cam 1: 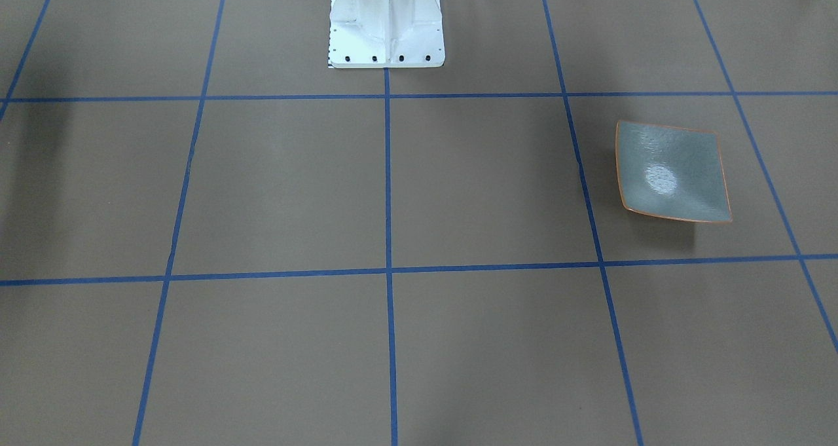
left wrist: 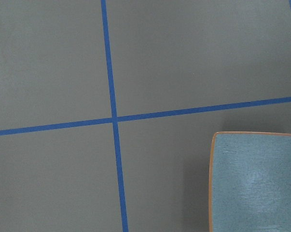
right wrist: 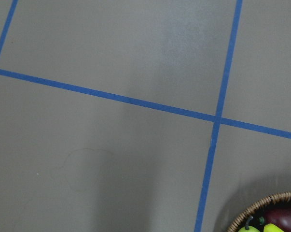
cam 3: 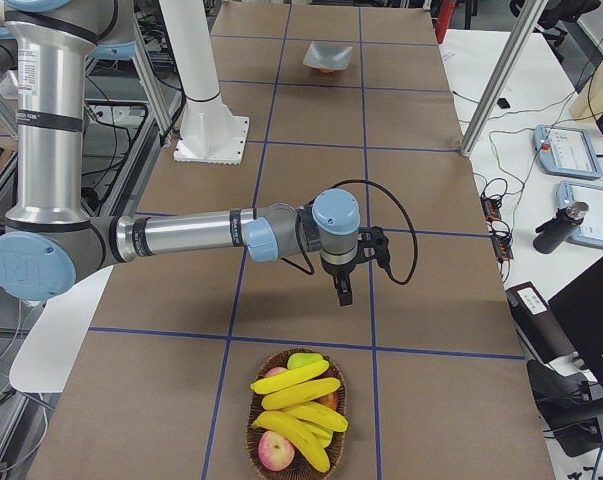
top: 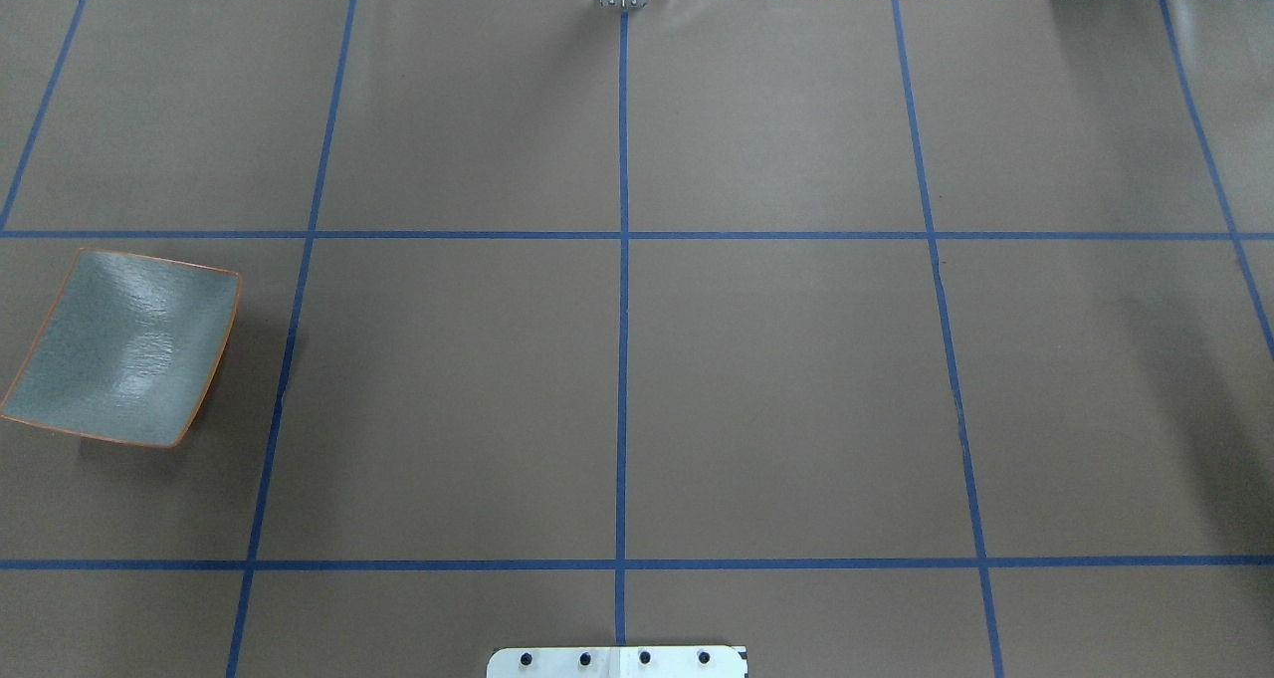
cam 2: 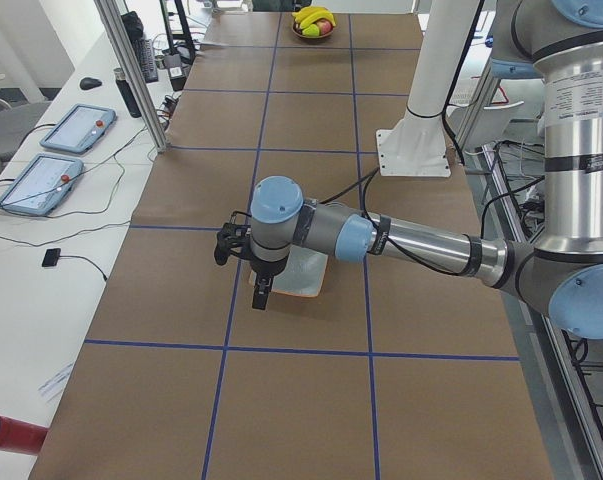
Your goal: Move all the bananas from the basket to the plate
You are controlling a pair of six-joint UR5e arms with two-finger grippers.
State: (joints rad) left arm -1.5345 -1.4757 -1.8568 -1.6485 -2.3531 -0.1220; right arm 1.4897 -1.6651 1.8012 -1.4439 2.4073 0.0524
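Several yellow bananas lie piled in a round wicker basket at the table's near end in the exterior right view; they show small at the far end as bananas in the exterior left view. The grey-green plate with its orange rim sits bare near the other end, also seen as plate and plate. My left gripper hangs beside and just above the plate; I cannot tell its state. My right gripper hovers over bare table short of the basket; I cannot tell its state either. The basket rim shows in the right wrist view's corner.
Red apples and a green fruit share the basket. The white robot pedestal stands at mid-table on the robot's side. Metal posts and tablets line the side bench. Blue tape lines grid the brown table.
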